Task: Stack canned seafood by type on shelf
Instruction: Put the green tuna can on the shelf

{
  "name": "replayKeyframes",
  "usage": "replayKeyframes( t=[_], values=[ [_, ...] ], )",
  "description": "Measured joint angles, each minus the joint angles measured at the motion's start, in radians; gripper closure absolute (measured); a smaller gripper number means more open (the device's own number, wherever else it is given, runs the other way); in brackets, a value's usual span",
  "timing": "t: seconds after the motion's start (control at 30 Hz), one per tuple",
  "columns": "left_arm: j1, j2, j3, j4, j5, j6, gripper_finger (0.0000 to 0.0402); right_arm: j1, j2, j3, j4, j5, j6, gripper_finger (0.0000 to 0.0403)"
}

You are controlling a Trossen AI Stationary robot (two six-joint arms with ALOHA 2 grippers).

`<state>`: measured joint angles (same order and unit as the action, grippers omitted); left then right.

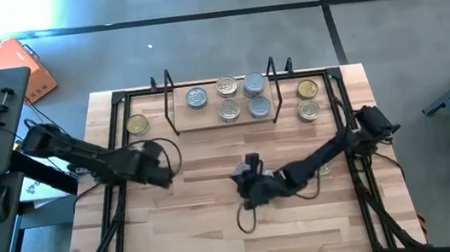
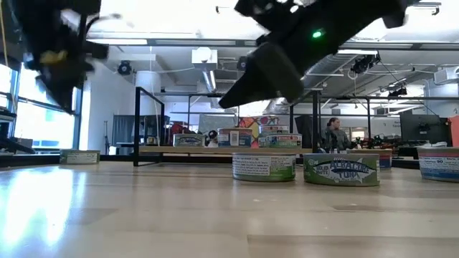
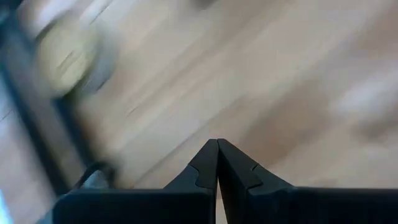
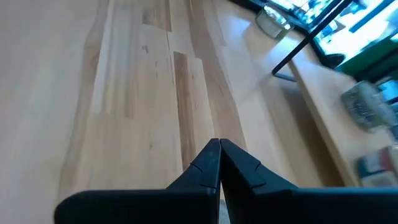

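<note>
- Across the far half of the wooden counter [image 1: 213,170] stands the shelf [image 1: 223,124], a low light board between thin black wire uprights.
- On that board sit five tuna tins [image 1: 228,98]: a silver-topped one at the left, then two pairs, each with one tin farther back and one nearer; the farther one of the pair beside the silver tin has a yellowish top.
- Just left of the shelf, one gold-topped tin [image 1: 137,125] rests on the counter by the black frame.
- Right of the shelf, two more tins [image 1: 309,100] stand close together, the farther one gold-topped.
- Another tin [image 1: 325,168] shows partly under the right arm; the low view shows a tin there labelled as albacore tuna [image 2: 341,170].
- The left tool [image 1: 161,176] hangs over bare wood at the left, fingers pressed together on nothing.
- The right tool [image 1: 244,184] hovers over the middle of the counter, well short of the shelf, also closed and empty.
</note>
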<state>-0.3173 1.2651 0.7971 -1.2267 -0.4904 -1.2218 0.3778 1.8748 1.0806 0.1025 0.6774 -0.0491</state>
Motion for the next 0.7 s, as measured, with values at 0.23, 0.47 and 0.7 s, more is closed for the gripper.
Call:
replayKeyframes(
  t=[0.23, 0.47, 0.7],
  values=[
    [0.194, -0.027, -0.171, 0.114, 0.008, -0.054, 0.0401, 0.076, 0.000, -0.001, -0.024, 0.142, -0.056, 0.0402],
    [0.449, -0.042, -0.243, 0.211, -0.109, 0.037, 0.0402, 0.073, 0.000, -0.001, -0.045, 0.149, -0.063, 0.0402],
    [0.609, -0.042, -0.250, 0.247, -0.280, 0.133, 0.0401, 0.073, 0.000, -0.001, -0.047, 0.149, -0.056, 0.0402]
  ],
)
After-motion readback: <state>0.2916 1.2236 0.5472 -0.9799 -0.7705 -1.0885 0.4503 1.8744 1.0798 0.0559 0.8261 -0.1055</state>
